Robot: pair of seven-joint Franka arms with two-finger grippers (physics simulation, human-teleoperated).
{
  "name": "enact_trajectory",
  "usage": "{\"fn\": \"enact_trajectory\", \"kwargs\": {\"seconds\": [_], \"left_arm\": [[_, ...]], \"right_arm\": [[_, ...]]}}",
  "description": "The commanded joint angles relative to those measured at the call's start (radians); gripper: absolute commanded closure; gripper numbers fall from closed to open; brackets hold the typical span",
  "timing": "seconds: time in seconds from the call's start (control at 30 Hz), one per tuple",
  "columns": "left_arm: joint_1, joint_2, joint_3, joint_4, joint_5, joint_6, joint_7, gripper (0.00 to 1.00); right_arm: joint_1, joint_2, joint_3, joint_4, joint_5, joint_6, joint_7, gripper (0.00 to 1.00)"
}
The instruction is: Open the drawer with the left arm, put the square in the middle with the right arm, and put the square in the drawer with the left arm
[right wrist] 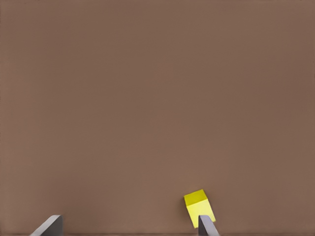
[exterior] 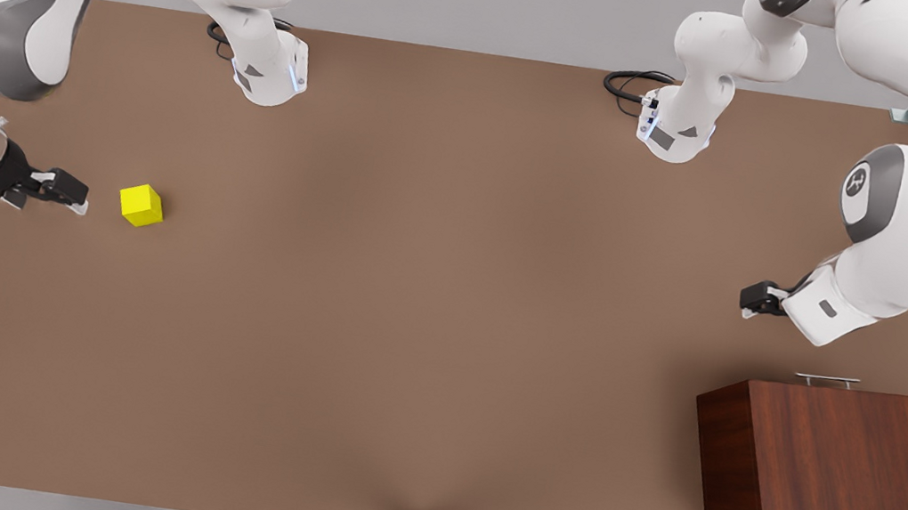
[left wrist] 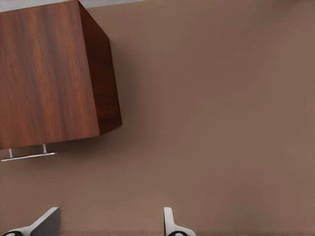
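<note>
Looking down in the front view, we are seeing the square (exterior: 141, 206) sitting on the brown tabletop (exterior: 411, 303) at about nine o'clock, just beside the right gripper (exterior: 71, 196), whose black fingers are pointing toward three o'clock and are apart from the cube. The cabinet (exterior: 832, 465) is standing at about four o'clock with its drawer closed, the silver handle (exterior: 827, 379) lying along its far edge; the left gripper (exterior: 749, 299) is hovering near it at about eleven o'clock from the handle, not touching. In the left wrist view, we are seeing the left gripper's fingertips (left wrist: 47, 221) spread wide and released over bare tabletop, the handle (left wrist: 28, 156) near them. In the right wrist view, the right gripper's fingertips (right wrist: 206, 226) are likewise spread and released, the square (right wrist: 199, 206) lying just beyond one fingertip.
</note>
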Motion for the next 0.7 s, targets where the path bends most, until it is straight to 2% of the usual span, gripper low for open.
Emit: {"fn": "enact_trajectory", "kwargs": {"seconds": [0.0, 0.07, 0.13, 0.27, 0.3, 0.37, 0.5, 0.67], "left_arm": [[0.000, -0.001, 0.000, 0.000, 0.004, 0.000, -0.004, 0.00], [0.000, -0.011, 0.006, -0.034, 0.007, 0.017, -0.066, 0.00], [0.001, -0.037, 0.015, -0.103, 0.012, 0.101, -0.313, 0.00], [0.001, -0.235, 0.074, -0.498, 0.014, 0.438, -0.659, 0.00], [0.003, -0.240, 0.097, -0.514, 0.014, 0.449, -0.702, 0.00], [0.003, -0.280, 0.130, -0.640, 0.012, 0.599, -0.784, 0.00], [0.020, -0.291, 0.130, -0.767, 0.012, 0.800, -0.956, 0.00], [0.021, -0.268, 0.147, -0.825, 0.011, 0.917, -1.137, 0.00]], "right_arm": [[0.002, -0.002, 0.002, -0.009, 0.001, 0.009, 0.000, 0.00], [0.002, -0.002, 0.003, -0.029, 0.001, 0.009, -0.002, 0.00], [0.002, -0.017, 0.003, -0.128, 0.008, 0.022, -0.009, 0.00], [-0.017, -0.048, 0.002, -0.375, -0.001, 0.233, -0.144, 0.00], [-0.030, -0.050, -0.001, -0.422, -0.001, 0.291, -0.183, 0.00], [-0.052, -0.040, -0.003, -0.497, -0.022, 0.383, -0.295, 0.00], [-0.090, -0.036, -0.004, -0.681, -0.022, 0.567, -0.526, 0.00], [-0.143, 0.058, -0.039, -0.761, -0.022, 0.700, -0.758, 0.00]]}}
